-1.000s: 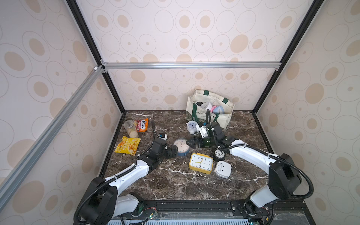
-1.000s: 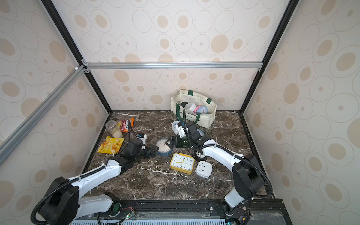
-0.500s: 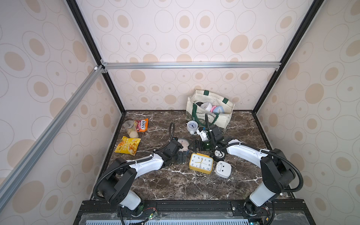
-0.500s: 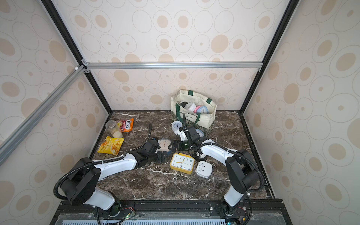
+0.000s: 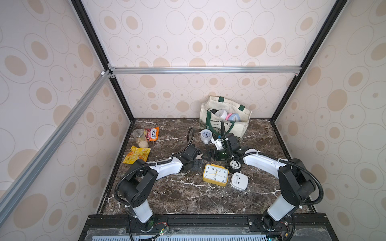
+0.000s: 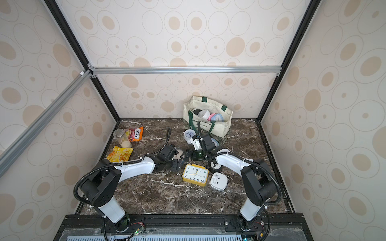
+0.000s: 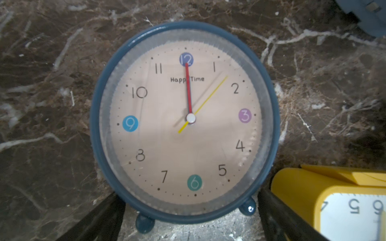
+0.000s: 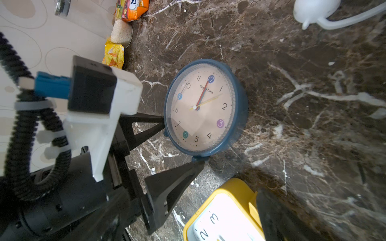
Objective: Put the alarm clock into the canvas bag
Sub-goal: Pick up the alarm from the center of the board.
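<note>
in both top views the canvas bag [image 5: 240,128] stands open at the back of the marble surface [image 5: 177,198], against the rear wall, with pale, pink and blue things inside it. the blue-rimmed alarm clock [image 6: 180,152] is outside the bag, near the middle of the surface and in front of it. it is mostly hidden under the left arm's wrist, and only a slice of its pale face shows in a top view. the left hand [image 5: 198,160] and right hand [image 5: 208,156] meet there from opposite sides, both with fingers apart and holding nothing. nearer the arms' bases lie a yellow clock [image 5: 215,174], a small black clock [image 5: 234,164] and a white squarish casing [image 5: 239,181]. a white round clock [image 5: 206,135] stands just before the bag. a clear jar [image 5: 141,138], an orange packet [image 5: 152,134] and a yellow packet [image 5: 136,157] sit by the left wall.

left wrist view: the clock's whole face fills the middle, marked "happy time", its two round feet toward the camera. the left hand's fingers [image 7: 98,221] stand wide, one on either side of the feet, not closed on the rim. the yellow clock's corner is just beside it.

right wrist view: the left hand's two fingertips reach the clock's rim by its feet. one of the right hand's fingers [image 8: 271,215] shows dark and blurred beside the yellow clock, apart from the blue-rimmed one.
</note>
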Controlling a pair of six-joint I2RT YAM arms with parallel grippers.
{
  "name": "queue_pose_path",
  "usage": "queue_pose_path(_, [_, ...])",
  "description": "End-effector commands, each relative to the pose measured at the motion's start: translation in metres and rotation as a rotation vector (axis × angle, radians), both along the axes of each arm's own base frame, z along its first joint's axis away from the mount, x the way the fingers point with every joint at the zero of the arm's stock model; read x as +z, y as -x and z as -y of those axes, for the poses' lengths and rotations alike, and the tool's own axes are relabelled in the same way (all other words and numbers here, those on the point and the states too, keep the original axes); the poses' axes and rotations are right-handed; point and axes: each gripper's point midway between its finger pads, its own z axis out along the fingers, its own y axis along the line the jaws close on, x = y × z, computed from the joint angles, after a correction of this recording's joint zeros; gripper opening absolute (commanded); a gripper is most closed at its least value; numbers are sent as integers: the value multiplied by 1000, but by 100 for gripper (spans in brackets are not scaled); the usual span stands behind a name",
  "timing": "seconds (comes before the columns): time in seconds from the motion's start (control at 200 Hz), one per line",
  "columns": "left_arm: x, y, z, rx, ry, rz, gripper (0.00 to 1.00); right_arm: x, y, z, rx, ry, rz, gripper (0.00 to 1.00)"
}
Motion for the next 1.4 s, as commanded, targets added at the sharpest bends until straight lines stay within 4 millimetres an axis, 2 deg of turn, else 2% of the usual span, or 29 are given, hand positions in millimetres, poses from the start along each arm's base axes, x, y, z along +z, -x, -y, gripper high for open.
queue_pose_path(0.0, [0,-3,2,-20,-33,-7,98,-5,2,0,3,-14,-20,96])
queue_pose_path(0.405, [-11,-10,5,-10,-40,-19,98,-6,3,4,-3,-24,-23,96])
queue_pose_path(0.535, [-14,-10,6,-12,-45,-25,92,-8,3,5,-6,-28,-29,96])
queue_pose_path(0.695, [-19,-9,6,-13,-47,-36,78,-9,3,8,-17,-31,-32,96])
queue_pose_path(0.785, [-19,-8,5,-9,-39,-34,77,-7,2,11,-19,-33,-28,96])
queue_pose_path(0.97, [3,-11,2,5,-4,49,74,3,0,18,-26,-28,-1,96])
queue_pose_path(1.25, [59,-12,-7,-8,84,275,71,30,1,31,-45,-68,29,98])
queue_pose_path(1.39, [91,-1,3,-88,205,419,69,50,6,36,-41,-102,46,100])
